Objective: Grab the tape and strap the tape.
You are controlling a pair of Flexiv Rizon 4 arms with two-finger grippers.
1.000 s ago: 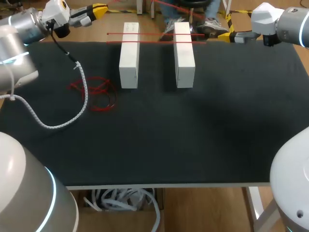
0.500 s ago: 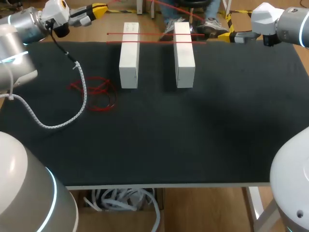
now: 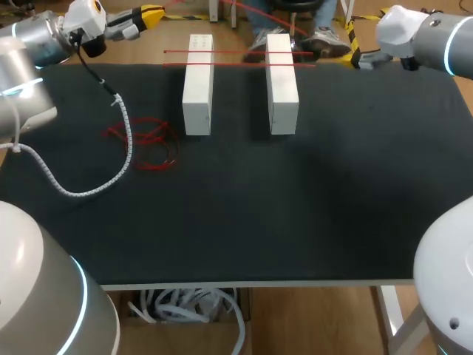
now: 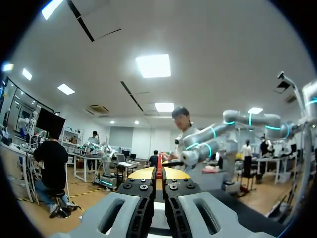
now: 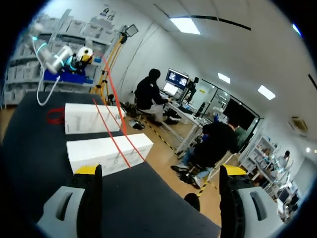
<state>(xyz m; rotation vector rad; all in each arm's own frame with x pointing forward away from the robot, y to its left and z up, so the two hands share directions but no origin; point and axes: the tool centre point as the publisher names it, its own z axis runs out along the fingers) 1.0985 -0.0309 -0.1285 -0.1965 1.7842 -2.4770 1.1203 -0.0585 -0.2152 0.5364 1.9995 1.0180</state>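
Tape point(image 4: 159, 170), thin and red, sits pinched between the yellow tips of the left claw point(image 4: 159, 176), whose fingers are pressed almost together on it. The right claw point(image 5: 160, 171) is spread wide, holding and touching nothing. Ahead of it two white blocks point(image 5: 106, 151) lie side by side on the dark surface point(image 5: 148, 203), with two taut red strands point(image 3: 236, 52) crossing their tops. Beyond the farther block from the right claw, a loose red tangle point(image 3: 144, 140) lies on the surface.
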